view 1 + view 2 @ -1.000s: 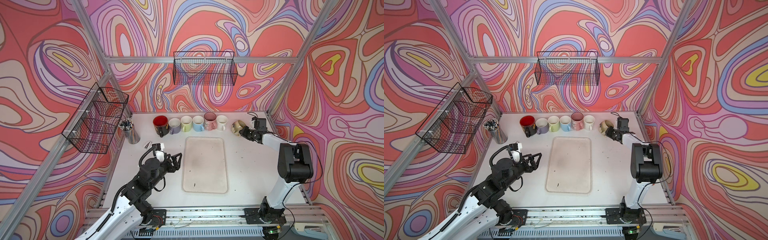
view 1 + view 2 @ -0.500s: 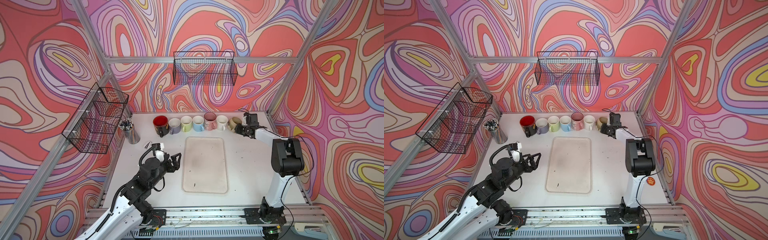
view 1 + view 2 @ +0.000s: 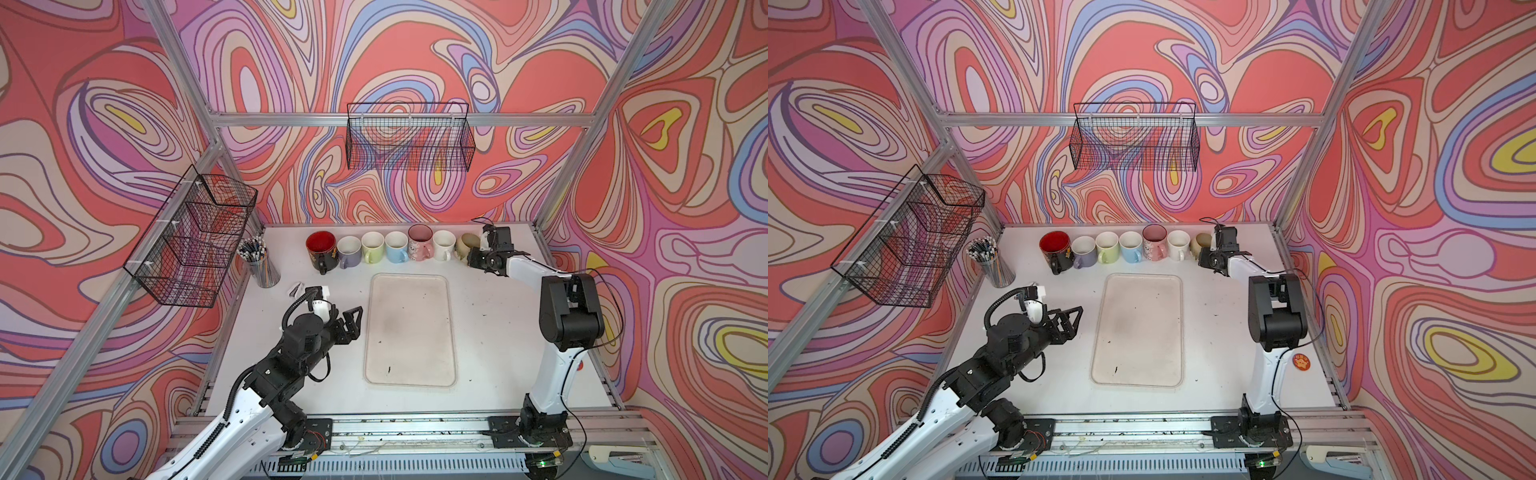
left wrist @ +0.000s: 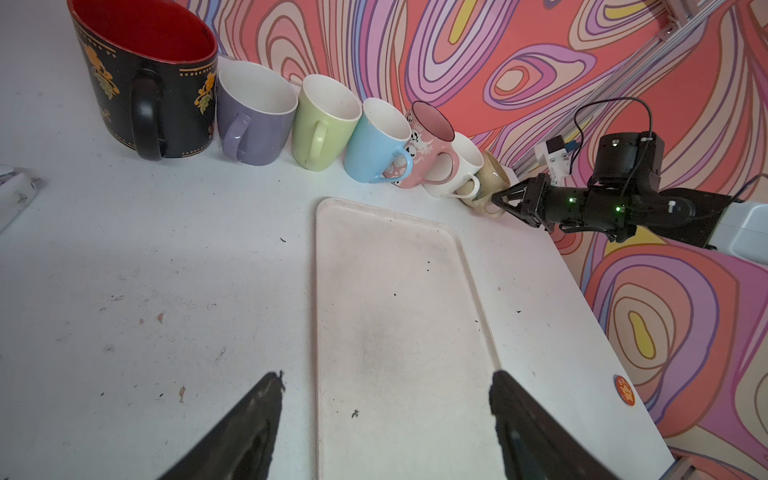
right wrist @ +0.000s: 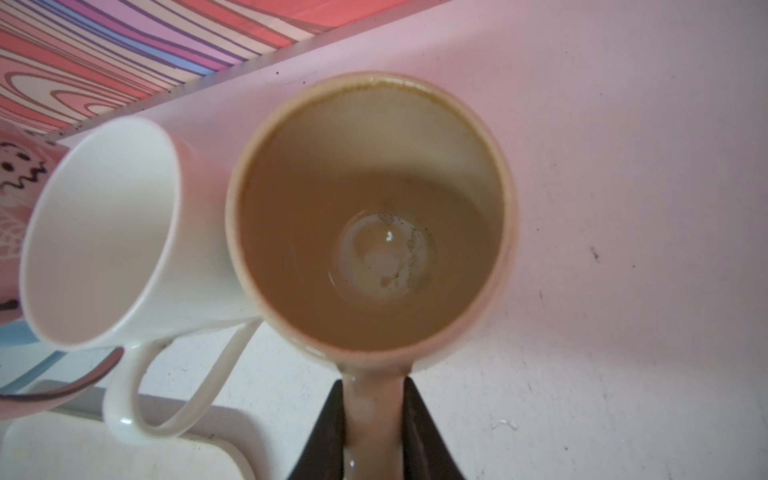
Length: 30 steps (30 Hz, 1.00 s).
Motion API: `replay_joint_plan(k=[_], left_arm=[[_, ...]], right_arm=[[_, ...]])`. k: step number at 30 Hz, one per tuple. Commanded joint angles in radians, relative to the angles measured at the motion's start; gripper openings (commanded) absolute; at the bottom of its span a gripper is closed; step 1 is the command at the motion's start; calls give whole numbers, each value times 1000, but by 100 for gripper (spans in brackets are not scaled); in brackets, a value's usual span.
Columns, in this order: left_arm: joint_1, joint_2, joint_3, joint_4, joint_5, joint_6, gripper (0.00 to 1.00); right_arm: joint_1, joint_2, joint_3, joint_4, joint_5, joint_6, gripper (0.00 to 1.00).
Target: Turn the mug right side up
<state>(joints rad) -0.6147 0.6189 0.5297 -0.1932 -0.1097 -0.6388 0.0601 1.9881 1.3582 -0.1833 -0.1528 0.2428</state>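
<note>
Lying in the middle of the table (image 3: 498, 332), the tray (image 3: 409, 328) has a row of mugs (image 3: 374, 249) beyond its far edge, all mouth up. The left gripper (image 4: 386, 376) hovers at the tray's left edge, jaws wide apart and empty. The right gripper (image 5: 374, 399), the farther one, is beyond the far right corner, jaws closed on the handle (image 5: 372, 370) of the beige mug (image 5: 374, 216). This mug stands there upright, axis vertical, handle toward the table's near edge. The white mug (image 5: 104, 232) seems to touch it, so a retreat should go straight toward the near edge.
</note>
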Motion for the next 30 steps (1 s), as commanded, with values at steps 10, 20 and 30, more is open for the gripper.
replay_joint_plan(k=[10,20,30], left_arm=[[-1,-10,60,-63,-23,4,82],[0,37,223,-279,-88,124,87],[1,114,392,-436,-103,215,93]], right_arm=[[9,-10,-23,-15,11,3,39],[8,-206,-100,-1,-8,13,47],[9,-541,-410,153,18,42,62]])
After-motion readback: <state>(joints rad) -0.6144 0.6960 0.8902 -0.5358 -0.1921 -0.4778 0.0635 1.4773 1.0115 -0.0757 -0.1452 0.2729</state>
